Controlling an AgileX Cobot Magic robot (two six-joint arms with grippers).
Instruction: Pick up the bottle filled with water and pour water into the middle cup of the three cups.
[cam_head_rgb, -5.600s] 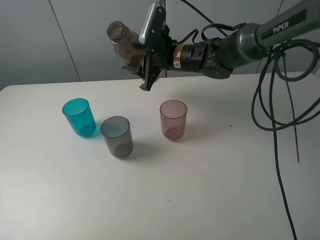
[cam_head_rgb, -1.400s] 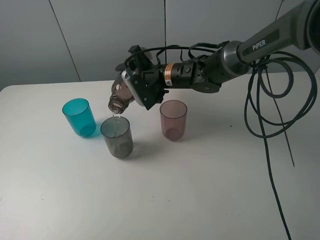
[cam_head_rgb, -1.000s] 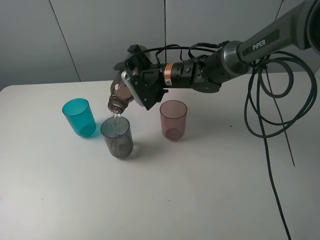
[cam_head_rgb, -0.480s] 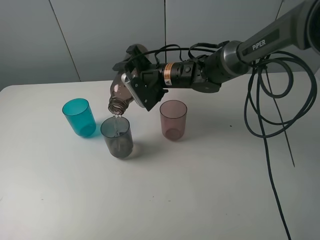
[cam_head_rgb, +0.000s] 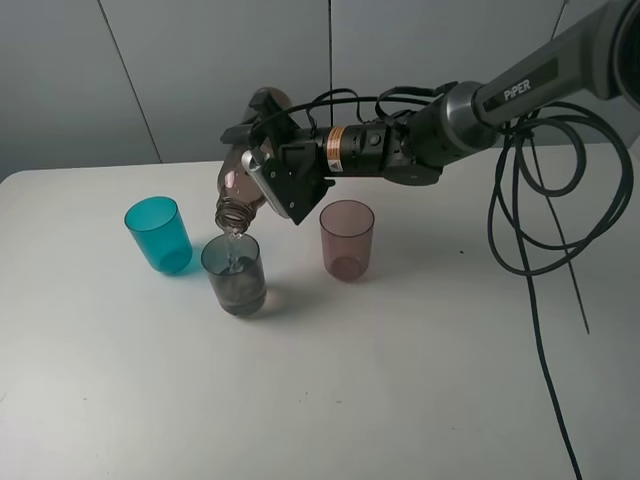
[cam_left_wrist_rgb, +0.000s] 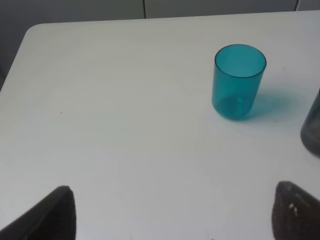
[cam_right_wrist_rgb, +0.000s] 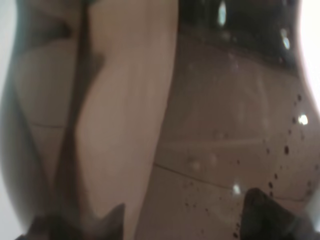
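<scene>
My right gripper is shut on the smoky brown-grey bottle, tipped mouth-down over the middle cup. Water runs from the bottle's neck into the smoky grey cup, which holds some water at its bottom. The teal cup stands to its left and the pinkish-mauve cup to its right. The bottle's wet wall fills the right wrist view. In the left wrist view the teal cup stands upright and the grey cup's edge shows at the frame side. My left gripper is shut and empty, well above the table.
The white table carries the three cups. Black cables hang from the right arm over the table's right side. A grey wall stands behind the table's far edge.
The bottle has tipped a little steeper over the grey cup and water has gone on running in. The water level in the grey cup has risen. The cups have not moved.
</scene>
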